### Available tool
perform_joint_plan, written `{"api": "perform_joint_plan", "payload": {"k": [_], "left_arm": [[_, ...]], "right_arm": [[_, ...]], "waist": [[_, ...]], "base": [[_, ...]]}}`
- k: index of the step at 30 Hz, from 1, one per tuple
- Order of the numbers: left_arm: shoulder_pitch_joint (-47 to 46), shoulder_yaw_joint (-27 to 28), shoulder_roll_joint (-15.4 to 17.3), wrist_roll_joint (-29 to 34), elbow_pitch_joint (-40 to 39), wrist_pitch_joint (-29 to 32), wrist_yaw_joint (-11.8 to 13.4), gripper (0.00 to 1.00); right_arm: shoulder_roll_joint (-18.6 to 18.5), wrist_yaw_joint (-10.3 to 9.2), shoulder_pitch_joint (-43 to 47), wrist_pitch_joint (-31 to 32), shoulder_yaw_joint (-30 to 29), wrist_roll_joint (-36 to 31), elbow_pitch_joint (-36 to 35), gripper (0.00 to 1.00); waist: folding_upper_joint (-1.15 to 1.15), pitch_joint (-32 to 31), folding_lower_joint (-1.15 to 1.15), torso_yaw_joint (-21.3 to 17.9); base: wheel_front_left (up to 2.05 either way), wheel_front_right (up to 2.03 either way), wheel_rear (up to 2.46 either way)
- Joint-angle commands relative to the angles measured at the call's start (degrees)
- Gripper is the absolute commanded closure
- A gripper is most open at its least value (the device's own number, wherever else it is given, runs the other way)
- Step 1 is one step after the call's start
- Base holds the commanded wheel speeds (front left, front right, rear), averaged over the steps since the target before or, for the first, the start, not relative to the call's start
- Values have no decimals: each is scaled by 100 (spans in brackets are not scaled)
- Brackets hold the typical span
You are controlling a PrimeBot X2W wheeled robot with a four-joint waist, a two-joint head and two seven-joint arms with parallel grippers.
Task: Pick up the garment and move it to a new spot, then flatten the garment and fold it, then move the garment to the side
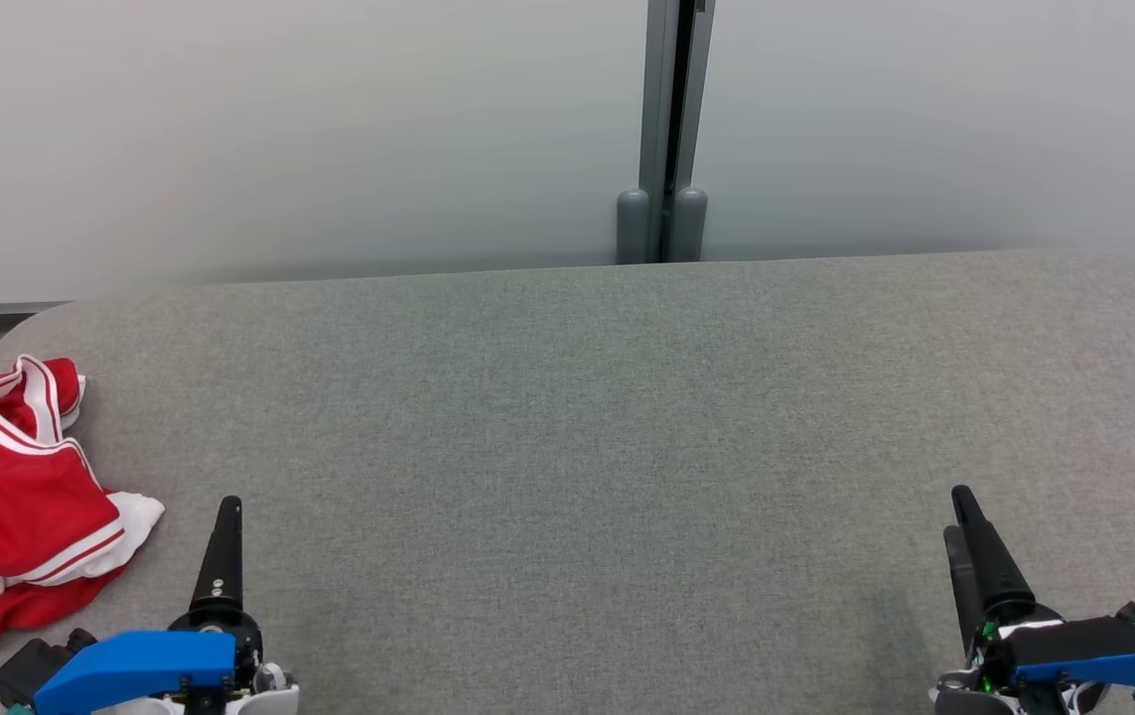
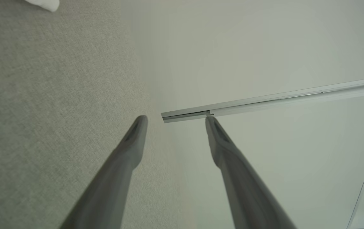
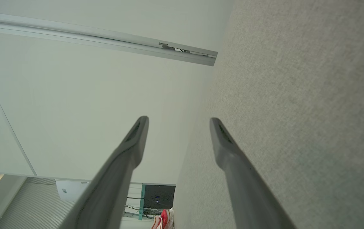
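closest to me is the grey woven table (image 1: pixel 567 417). its felt-like cover has rounded corners and runs flat from the bottom of my head view back to the wall. the garment (image 1: pixel 11 497), red with white striped trim, lies crumpled at the table's left edge, near the front corner and just beside my left gripper (image 1: pixel 227 511). behind the table stand pale, plain wall panels (image 1: pixel 279 129), split by a grey vertical post (image 1: pixel 664 119) with two rounded feet at the table's far edge. in the right wrist view, past the table's end, i see a ribbed grey surface (image 3: pixel 19 206), a dark box (image 3: pixel 158 197) with tiny lights, and a white unit (image 3: pixel 72 190) whose small label is too small to read.

both arms sit low at the near edge with their blue-cased wrists down and fingers pointing away from me toward the wall. the left gripper is at lower left and the right gripper (image 1: pixel 957 511) at lower right, well apart. each wrist view shows its two dark fingers spread wide with only air between them, and neither has hold of anything.
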Motion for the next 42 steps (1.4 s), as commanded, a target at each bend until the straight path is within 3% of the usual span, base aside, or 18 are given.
{"api": "perform_joint_plan", "payload": {"k": [1,3,13,42], "left_arm": [[-84,-23,50,87,-113,-31,9,0],[-47,-168,76,733,-161,-155,70,0],[12,-438,183,1934,-209,-385,152,0],[185,-796,281,4195,-208,-913,259,0]], "right_arm": [[-31,12,-124,-30,21,-80,-66,0],[-31,13,-121,-154,85,-735,-43,0],[-35,15,-86,-383,143,-2083,-76,0],[-48,20,-37,-884,284,-4106,54,0]], "waist": [[0,-1,0,0],[0,-6,0,4],[0,-26,0,11],[0,-59,0,11]], "base": [[0,0,0],[0,0,0],[0,0,0],[0,0,0]]}}
